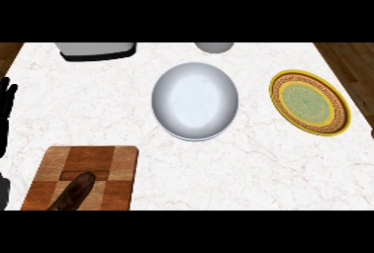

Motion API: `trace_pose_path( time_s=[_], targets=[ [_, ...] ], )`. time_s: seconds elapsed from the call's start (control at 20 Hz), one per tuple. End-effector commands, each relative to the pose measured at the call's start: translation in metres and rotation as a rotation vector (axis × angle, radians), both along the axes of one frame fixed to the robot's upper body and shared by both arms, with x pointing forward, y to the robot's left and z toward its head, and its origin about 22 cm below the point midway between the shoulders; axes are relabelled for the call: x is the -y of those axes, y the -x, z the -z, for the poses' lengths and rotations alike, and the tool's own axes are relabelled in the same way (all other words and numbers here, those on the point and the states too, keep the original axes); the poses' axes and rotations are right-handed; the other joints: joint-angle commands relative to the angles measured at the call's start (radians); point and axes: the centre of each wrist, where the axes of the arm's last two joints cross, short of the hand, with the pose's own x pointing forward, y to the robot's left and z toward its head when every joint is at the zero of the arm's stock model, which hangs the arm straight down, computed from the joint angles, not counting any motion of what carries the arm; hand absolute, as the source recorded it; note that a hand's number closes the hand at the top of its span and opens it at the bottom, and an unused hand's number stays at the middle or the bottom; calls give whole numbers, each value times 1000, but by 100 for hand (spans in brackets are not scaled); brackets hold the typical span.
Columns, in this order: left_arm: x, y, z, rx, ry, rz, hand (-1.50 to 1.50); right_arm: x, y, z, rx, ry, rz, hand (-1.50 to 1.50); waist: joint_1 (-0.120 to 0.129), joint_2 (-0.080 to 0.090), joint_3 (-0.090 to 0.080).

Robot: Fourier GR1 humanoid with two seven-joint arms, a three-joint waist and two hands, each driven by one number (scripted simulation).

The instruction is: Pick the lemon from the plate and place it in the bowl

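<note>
A yellow-rimmed plate point(309, 102) with a green patterned centre lies at the right of the white marble counter; nothing lies on it. A pale grey bowl point(195, 101) stands in the middle of the counter, and its inside looks bare. No lemon shows anywhere in the head view. My left hand point(6, 101) rests at the left edge with its fingers straight and pointing up, holding nothing, far from the bowl. My right hand does not show.
A wooden cutting board point(110, 170) with a brown loaf point(74, 190) on it lies at the front left. A white and black appliance point(96, 50) stands at the back left, and a grey round object point(214, 47) at the back centre. Wooden floor borders both sides.
</note>
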Motion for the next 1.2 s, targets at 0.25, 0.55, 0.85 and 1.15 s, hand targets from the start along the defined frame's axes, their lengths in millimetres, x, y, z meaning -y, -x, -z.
trace_pose_path(
  time_s=[0.25,0.55,0.85,1.15],
  targets=[
    [0,8,6,-20,2,4,0,-46,-22,-106,315,-20,-151,150,19,-3,-2],
    [6,-2,1,4,13,26,0,-118,-26,-141,458,-250,-270,150,24,2,1],
    [9,-10,-11,28,10,62,0,-188,-1,-189,446,-320,-276,150,59,13,3],
    [34,-19,5,31,27,103,0,-258,13,-230,413,-346,-227,150,109,29,6]
  ],
)
